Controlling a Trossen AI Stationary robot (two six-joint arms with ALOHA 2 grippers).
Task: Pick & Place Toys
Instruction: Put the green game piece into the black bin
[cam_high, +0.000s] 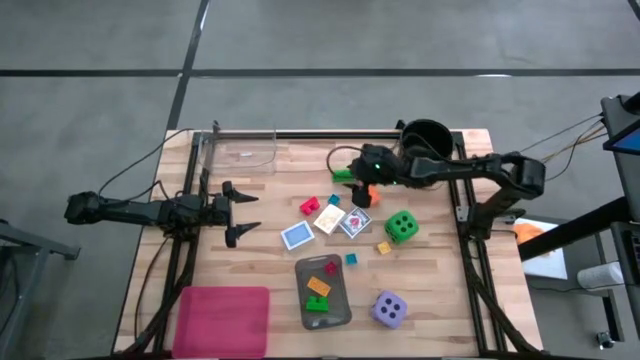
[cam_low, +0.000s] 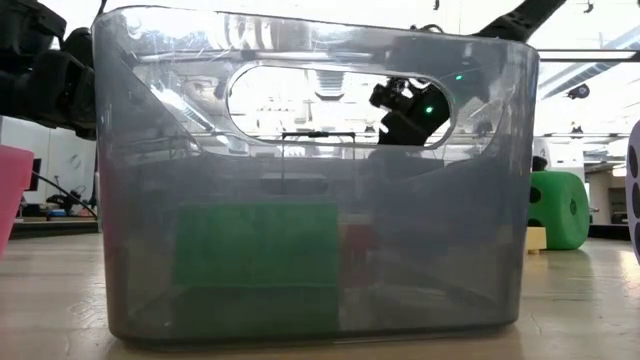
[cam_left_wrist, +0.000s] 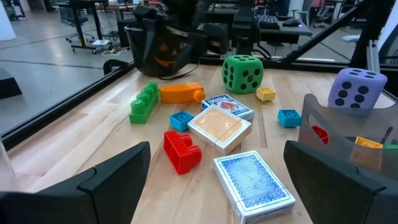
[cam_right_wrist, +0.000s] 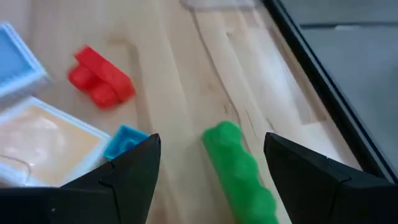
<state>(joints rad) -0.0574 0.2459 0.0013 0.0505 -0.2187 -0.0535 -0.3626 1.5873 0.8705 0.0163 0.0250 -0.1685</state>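
Observation:
My right gripper (cam_high: 358, 183) is open and hangs over the far middle of the table. Its fingers stand on either side of a green block (cam_right_wrist: 241, 175) without touching it, next to an orange block (cam_high: 371, 195). A red block (cam_right_wrist: 102, 79), a small blue block (cam_right_wrist: 126, 142), flat cards (cam_high: 328, 221), a green die (cam_high: 401, 226) and a purple die (cam_high: 389, 310) lie on the table. My left gripper (cam_high: 245, 213) is open and empty at the table's left, pointing toward the toys (cam_left_wrist: 217, 149).
A grey tray (cam_high: 338, 312) near the front holds red, orange and green blocks. A black bucket (cam_high: 427, 134) stands at the far edge behind my right gripper. A clear container (cam_high: 240, 150) is at the far left and a pink tray (cam_high: 225, 320) at the near left.

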